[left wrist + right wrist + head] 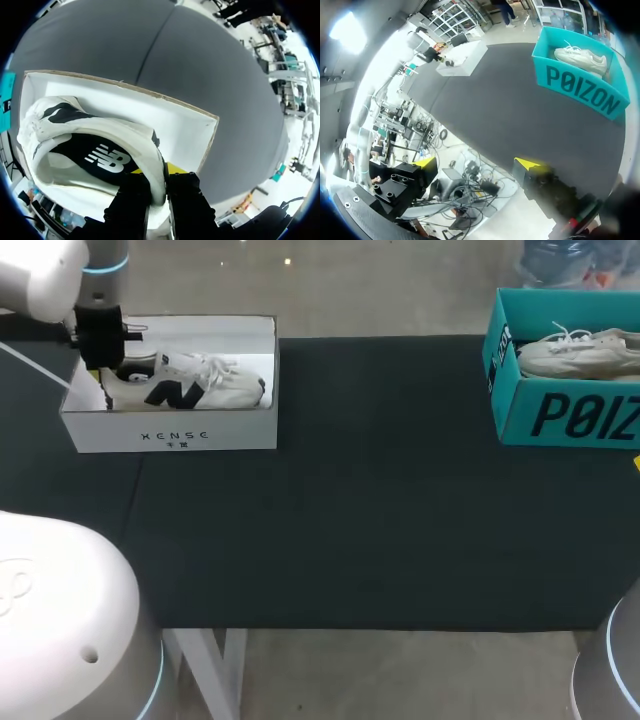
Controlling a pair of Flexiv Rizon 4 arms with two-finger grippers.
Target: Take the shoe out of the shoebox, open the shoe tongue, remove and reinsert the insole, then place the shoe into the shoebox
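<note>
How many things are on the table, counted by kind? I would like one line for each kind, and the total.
Shoeboxes: 2 (white shoebox, teal shoebox)
Shoes: 2 (white and black sneaker in the white shoebox, cream sneaker in the teal shoebox)
Total: 4

From overhead, your left gripper covers the heel of the shoe in the white shoebox; at its wrist, the heel collar it clamps hides most of its yellow tips. The teal shoebox and the pale shoe inside are cut off at the head view's right edge. From the right wrist, the white shoebox's contents are too small to tell.
</note>
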